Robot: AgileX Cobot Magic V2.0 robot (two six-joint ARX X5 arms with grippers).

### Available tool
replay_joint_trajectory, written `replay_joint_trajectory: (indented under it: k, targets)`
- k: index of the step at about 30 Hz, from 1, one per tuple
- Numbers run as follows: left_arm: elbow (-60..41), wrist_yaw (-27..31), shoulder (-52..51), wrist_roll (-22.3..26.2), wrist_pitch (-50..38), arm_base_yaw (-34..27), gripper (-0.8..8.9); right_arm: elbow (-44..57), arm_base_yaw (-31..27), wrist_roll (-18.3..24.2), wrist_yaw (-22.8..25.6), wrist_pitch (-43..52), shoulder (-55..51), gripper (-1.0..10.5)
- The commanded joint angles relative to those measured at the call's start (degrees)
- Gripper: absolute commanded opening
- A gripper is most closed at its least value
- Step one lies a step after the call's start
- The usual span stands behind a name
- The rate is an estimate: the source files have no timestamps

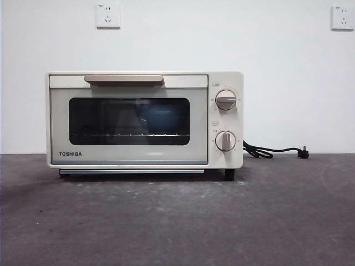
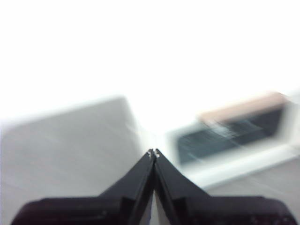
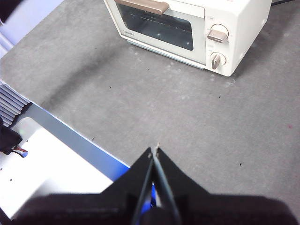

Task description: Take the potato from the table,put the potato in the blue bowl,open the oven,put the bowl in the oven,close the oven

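My left tool (image 2: 153, 153) and right tool (image 3: 154, 151) are both clenched on nothing, away from the cream-white Toshiba toaster oven (image 1: 144, 119) on the dark grey tabletop (image 1: 177, 221). Its door is closed. Behind the dark glass I see a round blue bowl (image 1: 158, 119); the potato is hidden. If the door did not latch, it may fall open.

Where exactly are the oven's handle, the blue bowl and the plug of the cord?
oven handle (image 1: 123, 79): front view, middle of the beige bar.
blue bowl (image 1: 158, 119): front view, its side, seen through the glass door.
plug (image 1: 303, 152): front view, the cord's black end.
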State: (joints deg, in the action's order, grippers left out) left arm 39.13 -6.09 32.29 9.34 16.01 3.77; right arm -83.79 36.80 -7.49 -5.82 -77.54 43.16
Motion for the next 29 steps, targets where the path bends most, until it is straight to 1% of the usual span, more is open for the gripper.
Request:
replay_joint_trajectory:
  k: [1, 4, 7, 11, 14, 19, 27, 29]
  targets:
    - [-4.4, 3.8, -2.8, 5.4, -4.0, -1.7, -0.04, 0.0, 0.1, 0.1, 0.2, -0.9, -0.1, 0.0]
    - [-12.0, 7.8, -7.3, 5.7, -11.9, -3.1, -0.04, 0.0, 0.1, 0.1, 0.2, -0.9, -0.1, 0.0]
    - [-20.5, 7.6, -12.3, 5.3, -18.8, -4.0, -0.04, 0.0, 0.1, 0.1, 0.2, -0.9, -0.1, 0.0]
    - [-29.0, 7.5, -18.3, 4.8, -21.6, -4.3, -0.04, 0.0, 0.1, 0.1, 0.2, -0.9, -0.1, 0.0]
    - [-33.3, 7.5, -21.3, 3.8, -21.6, -4.7, -0.04, 0.0, 0.1, 0.1, 0.2, -0.9, -0.1, 0.0]
    - [-37.7, 7.5, -24.5, 2.3, -20.9, -5.0, -0.04, 0.0, 0.1, 0.1, 0.2, -0.9, -0.1, 0.0]
    - [-38.6, 7.0, -29.2, 2.2, -9.8, -5.0, -0.04, 0.0, 0.1, 0.1, 0.2, -0.9, -0.1, 0.0]
    - [-38.6, 5.6, -30.3, 2.1, -7.1, -5.0, -0.04, 0.0, 0.1, 0.1, 0.2, -0.9, -0.1, 0.0]
